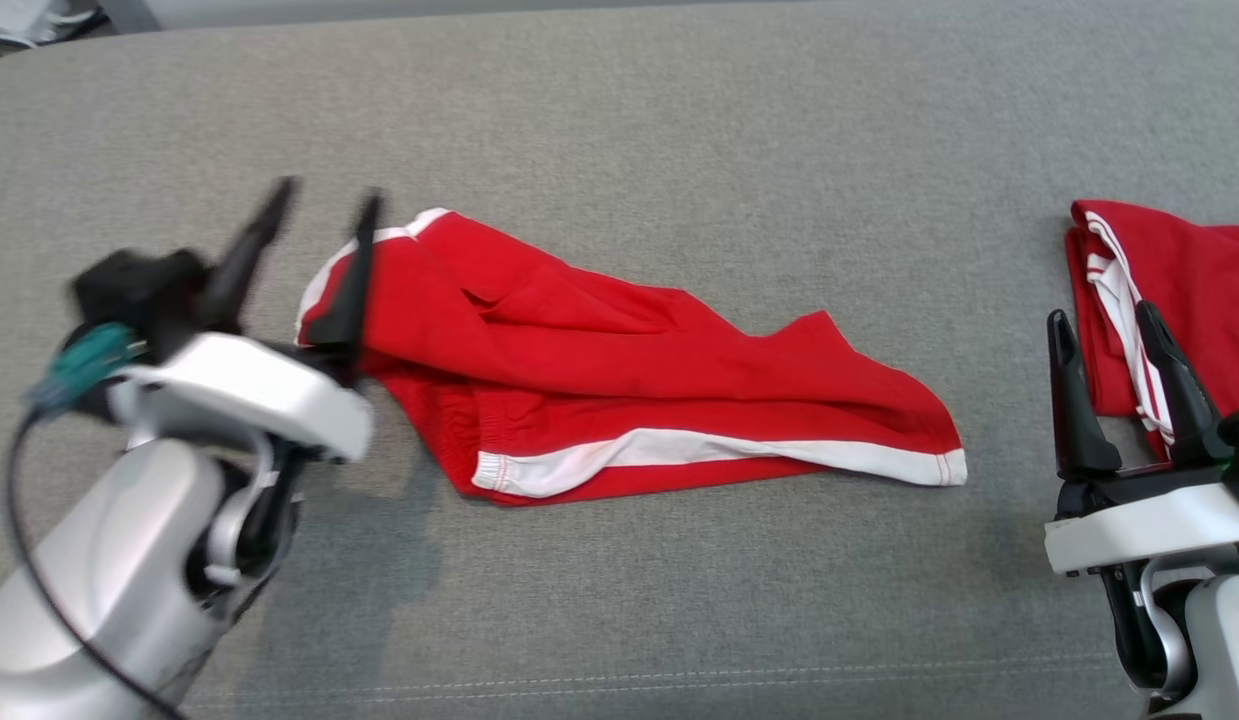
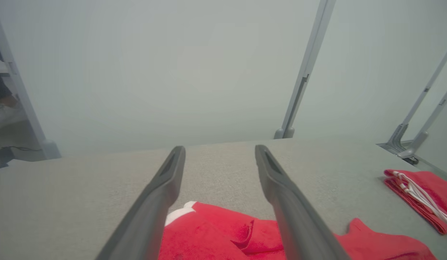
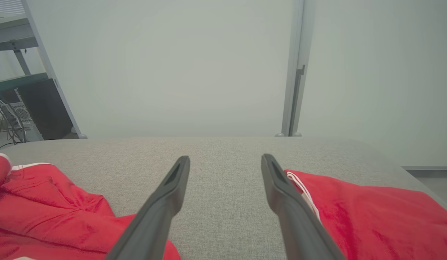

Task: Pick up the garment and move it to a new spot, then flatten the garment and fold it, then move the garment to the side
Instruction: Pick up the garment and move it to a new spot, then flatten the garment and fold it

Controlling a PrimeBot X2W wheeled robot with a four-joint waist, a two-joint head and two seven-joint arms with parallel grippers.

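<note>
Head view: my left tool (image 1: 328, 192) hangs spread wide over the left end of the red garment (image 1: 619, 370) crumpled on the table (image 1: 679, 120). My right tool (image 1: 1102, 314), equally wide and empty, sits well right, beside a folded garment (image 1: 1194, 290).

The garment (image 1: 629, 380) is lying near the middle of the desk (image 1: 619, 120), reaching from my left side toward the centre. A second, folded garment (image 1: 1179, 290) is lying well apart from it at the desk's right edge. My left jaws are hovering spread over the garment's left end, while my right jaws are standing spread at the near left corner of the folded garment, with bare desk lying between the two pieces.
</note>
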